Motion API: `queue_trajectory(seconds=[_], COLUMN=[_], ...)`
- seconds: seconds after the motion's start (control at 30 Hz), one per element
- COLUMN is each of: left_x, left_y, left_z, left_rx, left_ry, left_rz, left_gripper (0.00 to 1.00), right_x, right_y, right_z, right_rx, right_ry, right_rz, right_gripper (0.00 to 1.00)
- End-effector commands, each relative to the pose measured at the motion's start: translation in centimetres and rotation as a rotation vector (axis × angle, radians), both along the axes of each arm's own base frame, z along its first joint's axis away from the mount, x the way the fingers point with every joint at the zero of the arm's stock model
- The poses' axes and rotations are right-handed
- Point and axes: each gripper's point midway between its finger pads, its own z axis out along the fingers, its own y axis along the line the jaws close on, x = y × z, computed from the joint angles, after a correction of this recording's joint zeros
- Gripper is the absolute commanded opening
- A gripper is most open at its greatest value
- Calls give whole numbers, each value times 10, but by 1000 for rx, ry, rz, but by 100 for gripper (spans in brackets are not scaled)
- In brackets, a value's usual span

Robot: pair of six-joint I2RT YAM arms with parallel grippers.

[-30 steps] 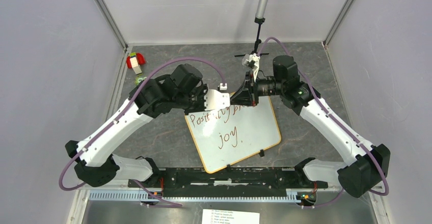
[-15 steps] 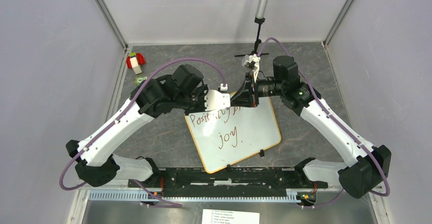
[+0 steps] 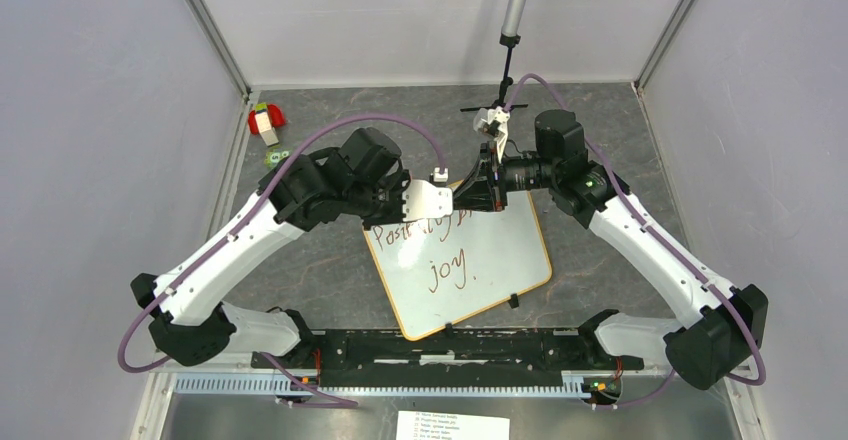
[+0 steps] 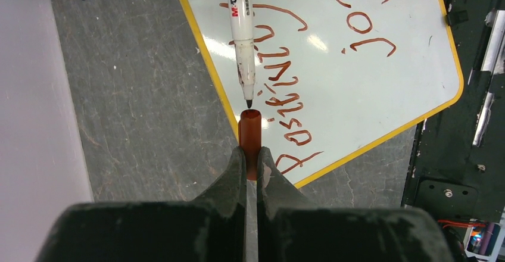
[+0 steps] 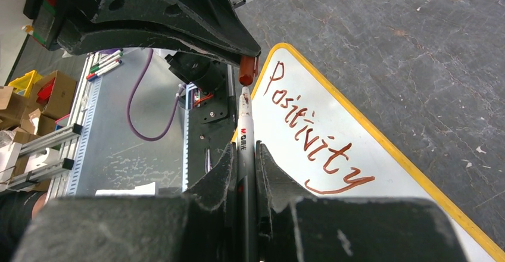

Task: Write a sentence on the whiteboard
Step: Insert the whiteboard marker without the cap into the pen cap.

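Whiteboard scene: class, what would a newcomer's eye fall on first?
Over the whiteboard edge, the left gripper pinches a red cap and the right gripper a marker, its tip just short of the cap's mouth. The sentence, in brownish-red handwriting, crosses the board.

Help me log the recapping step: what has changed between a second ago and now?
The left pincer, shut on the red cap, edged slightly toward the marker held in the right pincer. The marker tip now sits just short of the cap's mouth. Nothing was taken hold of or let go. The right arm, the whiteboard and its writing stayed as they were.
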Motion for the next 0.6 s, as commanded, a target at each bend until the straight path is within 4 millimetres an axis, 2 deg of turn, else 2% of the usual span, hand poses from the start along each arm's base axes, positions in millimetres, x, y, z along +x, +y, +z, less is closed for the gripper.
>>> queue_trajectory(seconds=[0.0,0.33,0.57], left_x=[-5,-4,-7], left_y=[-5,-13,-10], left_z=[9,15,15], left_rx=[-30,-55,-56], left_ry=[7,20,19], left_rz=[-22,-20,-23], left_gripper=[2,2,2], right_x=[-1,-3,-2], right_y=[3,7,5], right_z=[26,19,17], right_rx=[51,38,28], right_ry=[-68,-64,-74], right_rz=[18,27,12], right_gripper=[0,0,0])
